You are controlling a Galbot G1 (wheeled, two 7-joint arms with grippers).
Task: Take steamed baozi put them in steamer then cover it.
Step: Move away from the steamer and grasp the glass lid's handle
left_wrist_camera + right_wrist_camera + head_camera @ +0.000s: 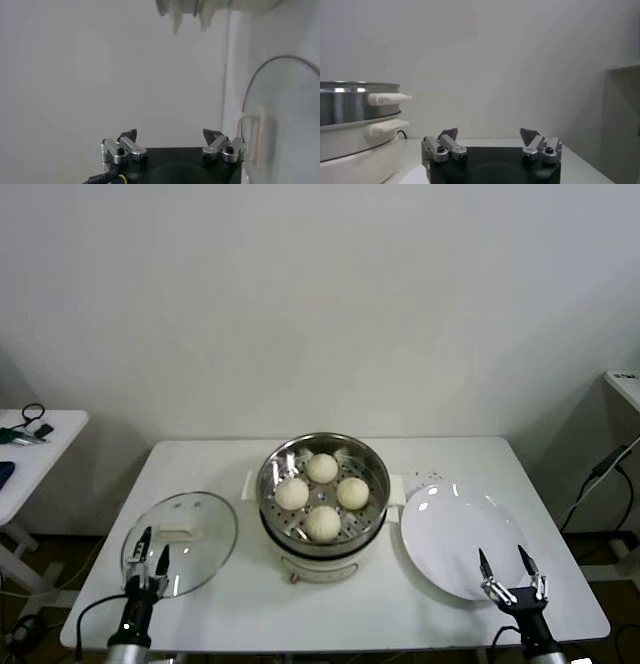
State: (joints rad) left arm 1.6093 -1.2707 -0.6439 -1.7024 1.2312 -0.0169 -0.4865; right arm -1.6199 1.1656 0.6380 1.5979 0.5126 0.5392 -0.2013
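All four small cream-white domed steamed baozi [322, 494] already sit in the round shiny stainless-steel steamer basket [274, 467] on its cream-white pot base at the middle of the white table [190, 459]; judged from that, only the covering is left to do. The round clear glass cover [205, 559], with its metal rim and cream-white block handle [181, 534], lies flat on the table to the robot's left of the steamer, close beside it but apart from it. The left gripper [150, 556] stands at the near-left edge of this lid, jaws wide and holding nothing; the block handle lies just ahead of it and slightly toward the steamer, its long axis running roughly across the table, so the left arm is clearly the nearer one. The right gripper [509, 569] is moving at the near edge of the flat white round plate [450, 534] on the far side of the steamer, jaws likewise wide and empty.
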